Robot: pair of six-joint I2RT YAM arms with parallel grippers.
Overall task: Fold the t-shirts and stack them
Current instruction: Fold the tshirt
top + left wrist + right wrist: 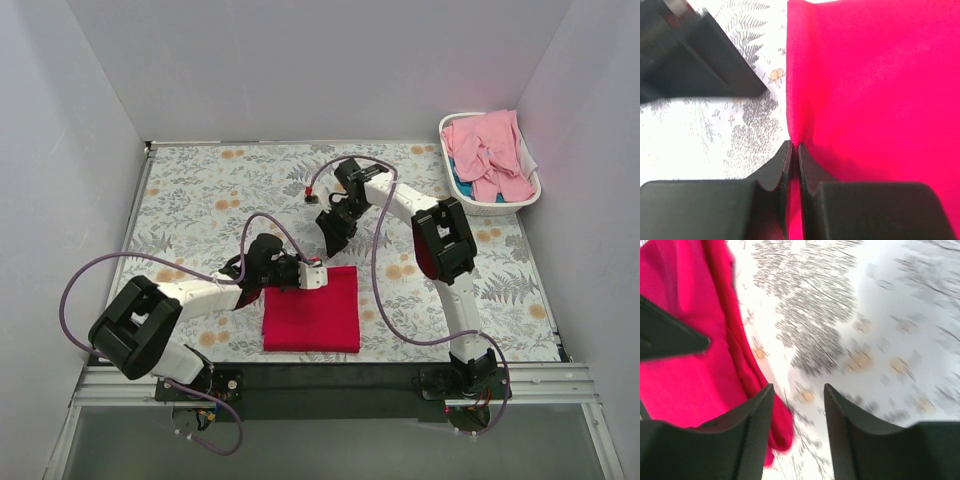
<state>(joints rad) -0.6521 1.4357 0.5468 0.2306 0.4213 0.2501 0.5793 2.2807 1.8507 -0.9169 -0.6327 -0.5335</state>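
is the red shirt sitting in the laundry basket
No, the red shirt lies folded on the table at the near edge, apart from the basket in the far right corner.

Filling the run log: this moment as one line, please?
left gripper: shut on red t-shirt edge | right gripper: open, empty | red t-shirt: folded on table | pink t-shirts: in basket

Setting: a robot test cell in a lab. Plain white panel walls [330, 60] box in a table under a floral cloth [200, 190]. The left arm [190, 295] and right arm [445, 245], with purple cabling, are bolted by an aluminium rail [540, 378] at 6 o'clock.
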